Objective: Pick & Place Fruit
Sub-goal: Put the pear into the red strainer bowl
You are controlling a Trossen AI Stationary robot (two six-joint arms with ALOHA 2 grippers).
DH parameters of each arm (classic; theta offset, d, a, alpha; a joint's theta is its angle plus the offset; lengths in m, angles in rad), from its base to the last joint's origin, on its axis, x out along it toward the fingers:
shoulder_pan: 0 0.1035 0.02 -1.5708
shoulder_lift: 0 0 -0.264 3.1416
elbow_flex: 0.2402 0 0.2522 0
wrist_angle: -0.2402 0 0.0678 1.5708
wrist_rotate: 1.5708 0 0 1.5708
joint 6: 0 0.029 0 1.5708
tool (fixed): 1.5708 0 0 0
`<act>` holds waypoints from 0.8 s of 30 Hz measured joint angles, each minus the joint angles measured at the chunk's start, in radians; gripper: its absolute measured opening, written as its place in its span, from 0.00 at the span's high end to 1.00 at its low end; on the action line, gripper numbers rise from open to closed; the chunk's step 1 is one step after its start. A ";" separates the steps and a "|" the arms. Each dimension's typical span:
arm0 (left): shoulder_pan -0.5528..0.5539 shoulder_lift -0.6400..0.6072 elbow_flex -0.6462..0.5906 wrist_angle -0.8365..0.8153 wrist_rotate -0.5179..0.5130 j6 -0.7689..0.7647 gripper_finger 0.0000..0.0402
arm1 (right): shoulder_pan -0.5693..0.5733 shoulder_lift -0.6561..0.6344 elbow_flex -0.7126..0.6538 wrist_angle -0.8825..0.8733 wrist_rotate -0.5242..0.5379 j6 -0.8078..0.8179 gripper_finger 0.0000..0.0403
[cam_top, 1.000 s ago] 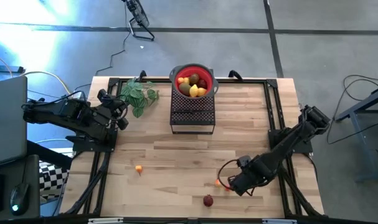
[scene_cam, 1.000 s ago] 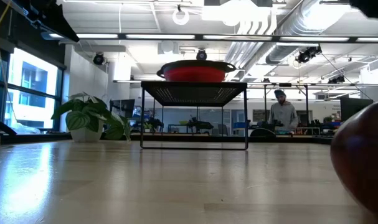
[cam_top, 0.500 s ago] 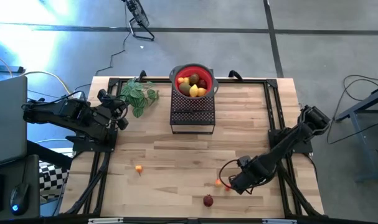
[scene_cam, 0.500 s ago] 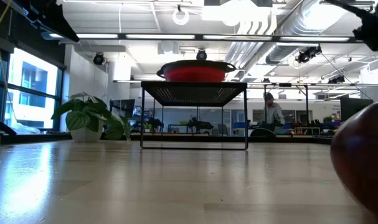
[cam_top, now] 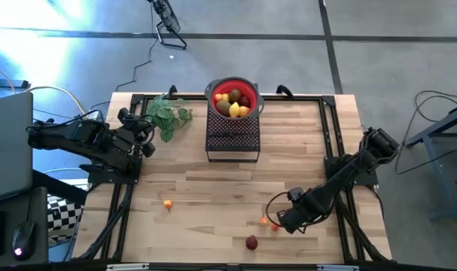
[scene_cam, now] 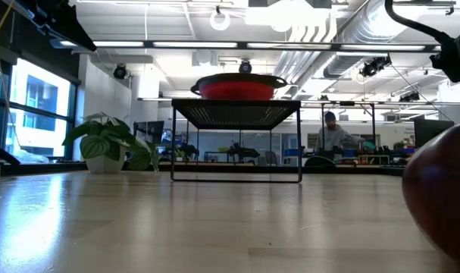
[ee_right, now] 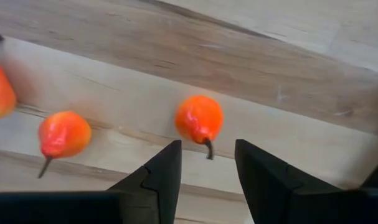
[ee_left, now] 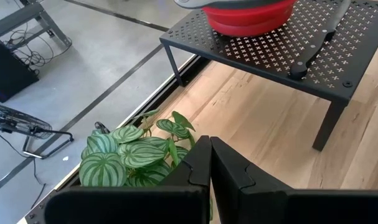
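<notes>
1. Wooden table [cam_top: 213,188] under the arms, grey floor around it; in the low view a big room w/ ceiling lights behind, and a person [scene_cam: 334,135] far at the back.
2. Left gripper [cam_top: 145,135] waits at the table's left edge, near the leafy plant [cam_top: 166,114]; its jaws are pressed together, nothing between them.
3. One tiny orange fruit [cam_top: 168,203] lies alone on the front-left part of the table.
4. Red bowl [cam_top: 234,96] stands on a black perforated rack [cam_top: 232,139] at the back centre; lemons and other fruit are inside it.
5. Dark red ball [cam_top: 251,242] lies near the front edge, right of centre.
6. Right gripper [cam_top: 282,222] is low over the table, front right. Its jaws stand apart, not clamped on anything. In the right wrist view a small orange-red fruit [ee_right: 199,119] lies on the wood just ahead of the gap between the fingers [ee_right: 157,180]; two more small ones [ee_right: 64,134] lie beside it, apart.
</notes>
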 joint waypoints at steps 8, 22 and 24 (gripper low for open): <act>0.000 0.000 0.000 0.000 0.000 0.000 1.00 | 0.000 0.000 -0.004 0.006 0.024 0.000 0.65; 0.000 0.000 0.000 0.000 0.000 0.000 1.00 | 0.000 0.000 -0.004 0.010 0.014 0.000 0.65; 0.000 0.000 0.000 0.000 0.000 0.000 1.00 | 0.000 0.000 -0.004 0.010 0.014 0.000 0.65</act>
